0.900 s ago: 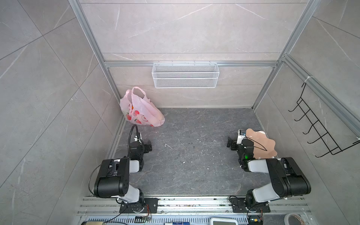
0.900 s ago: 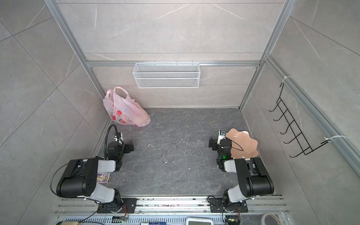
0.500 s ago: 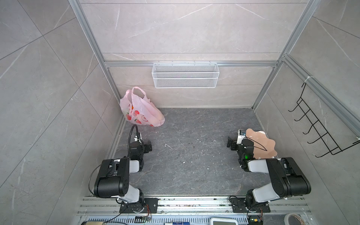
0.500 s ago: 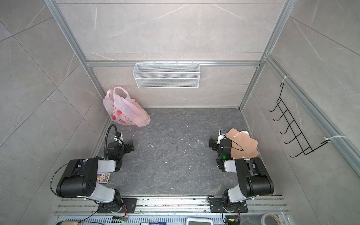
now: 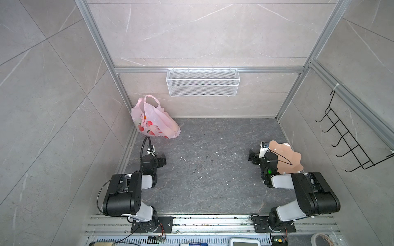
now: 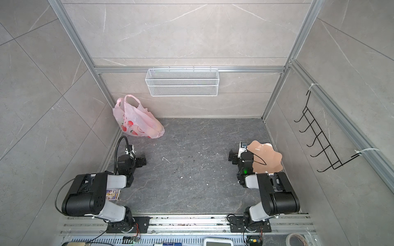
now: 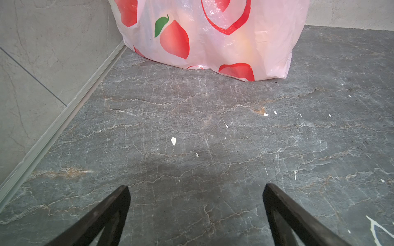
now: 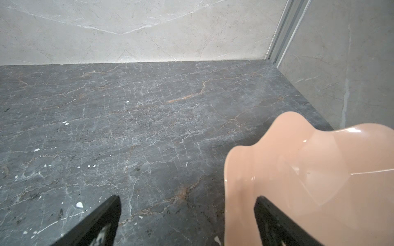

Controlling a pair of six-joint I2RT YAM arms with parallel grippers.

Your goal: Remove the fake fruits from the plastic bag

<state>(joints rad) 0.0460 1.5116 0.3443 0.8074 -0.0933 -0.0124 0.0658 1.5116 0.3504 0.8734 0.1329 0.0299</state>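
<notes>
**Top views.** The plastic bag (image 5: 156, 121) is standing ahead of the left pincer (image 5: 161, 159), near it but apart, in a corner of the tabletop (image 5: 213, 174). The bag is made of thin, crinkled, translucent pale pink film and is carrying two loop handles and red fruit prints. It is sagging toward the side of the right pincer (image 5: 253, 157) and is lying well apart from it. A small orange spot of the fake fruits (image 5: 145, 116) is showing at the bag's mouth. In both top views the pincers are sitting low over the dark, veined, stone-like tabletop. A glossy peach plate (image 5: 286, 152) with a scalloped rim is lying just beside the right pincer, on its outer side.

**Left wrist view.** The left pincer (image 7: 196, 187) is standing wide apart. Its two black tapered fingers (image 7: 115, 208) are enclosing only bare tabletop (image 7: 191, 127). The plastic bag (image 7: 213, 38) is sitting straight ahead on the tabletop, clear of the fingers. Rounded orange forms of the fake fruits (image 7: 243, 45) are glowing dimly through the film.

**Right wrist view.** The right pincer (image 8: 187, 198) is standing wide apart and is holding nothing. One finger (image 8: 275, 219) is overlapping the wavy rim of the plate (image 8: 319, 181). Whether the finger is touching the plate cannot be told.
</notes>
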